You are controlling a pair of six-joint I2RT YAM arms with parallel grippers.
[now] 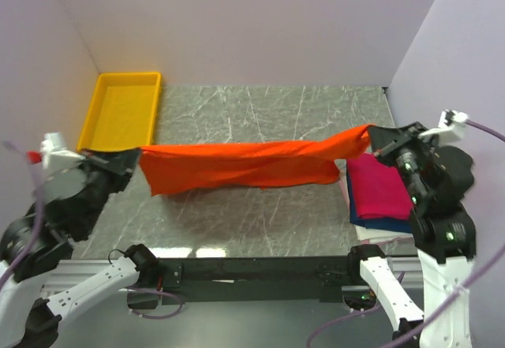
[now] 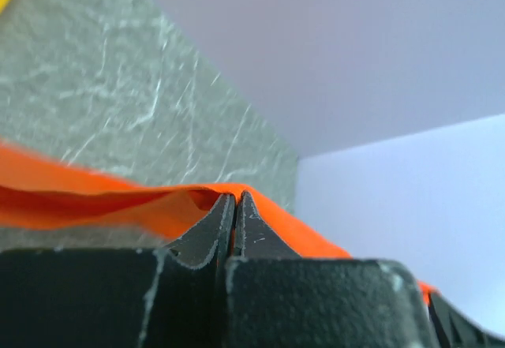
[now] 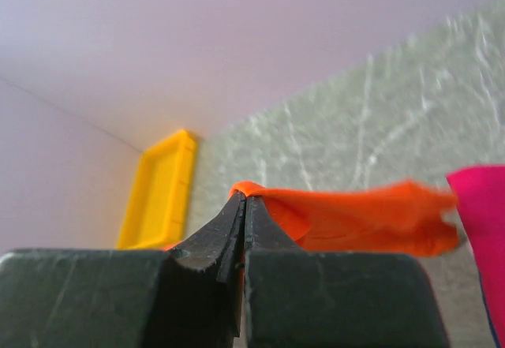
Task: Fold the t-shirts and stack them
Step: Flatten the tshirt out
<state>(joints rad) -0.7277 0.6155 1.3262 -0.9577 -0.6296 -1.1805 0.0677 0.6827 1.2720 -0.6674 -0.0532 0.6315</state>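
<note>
orange t-shirt point(image 1: 245, 166) stretched as sagging, wrinkled band across frame centre; ends pinched in closed jaws of left gripper point(image 1: 132, 161) and right gripper point(image 1: 375, 141); magenta t-shirt point(image 1: 380, 186) folded at right.

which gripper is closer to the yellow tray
Left. The left gripper, shut on one end of the orange t-shirt, sits close by the yellow tray. The right gripper holds the other end across the table, by the magenta t-shirt.

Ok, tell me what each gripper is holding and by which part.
Both hold the orange t-shirt, stretched between them. The left gripper pinches the shirt's left end, the right gripper its right end, jaws shut on the cloth.
</note>
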